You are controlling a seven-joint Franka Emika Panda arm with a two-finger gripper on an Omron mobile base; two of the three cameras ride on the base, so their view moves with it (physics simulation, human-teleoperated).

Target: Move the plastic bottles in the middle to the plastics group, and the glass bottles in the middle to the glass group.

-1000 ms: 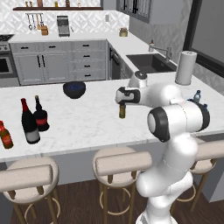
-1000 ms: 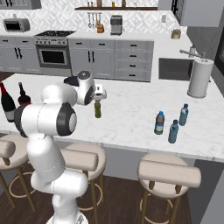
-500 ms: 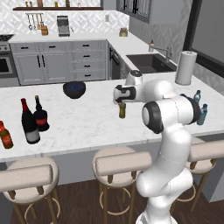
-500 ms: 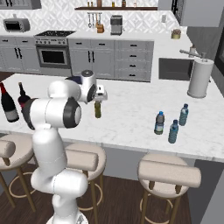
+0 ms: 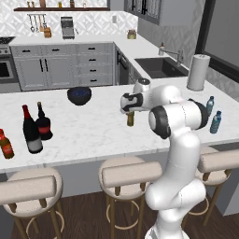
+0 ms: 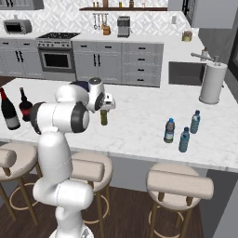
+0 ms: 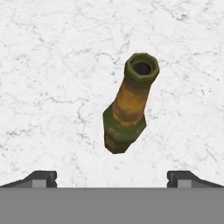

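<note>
A slim olive-green beer bottle (image 5: 130,119) (image 6: 104,118) stands upright in the middle of the white marble counter (image 5: 88,130). My gripper (image 5: 130,110) (image 6: 105,108) hangs open just above its neck, holding nothing. From the hand view I look down on the bottle (image 7: 128,111), which lies ahead of the gripper (image 7: 112,179) between two widely spread fingertips (image 7: 40,178). At the far left a tall dark wine bottle (image 5: 31,131) (image 6: 9,111) stands beside a squat red-labelled bottle (image 5: 43,124) (image 6: 24,106) and a small orange-red bottle (image 5: 5,144). Three blue-tinted water bottles (image 6: 169,131) (image 6: 184,140) (image 6: 195,122) stand together at the right.
A dark bowl (image 5: 79,95) sits on the counter behind the beer bottle. A paper towel roll (image 5: 197,72) (image 6: 213,83) stands at the far right near the sink (image 5: 161,67). Padded stools (image 5: 133,175) line the near edge of the counter.
The hand has slid slightly left and lower over the beer bottle while the elbow swung up. The jaws stay open and the bottles have not moved.
</note>
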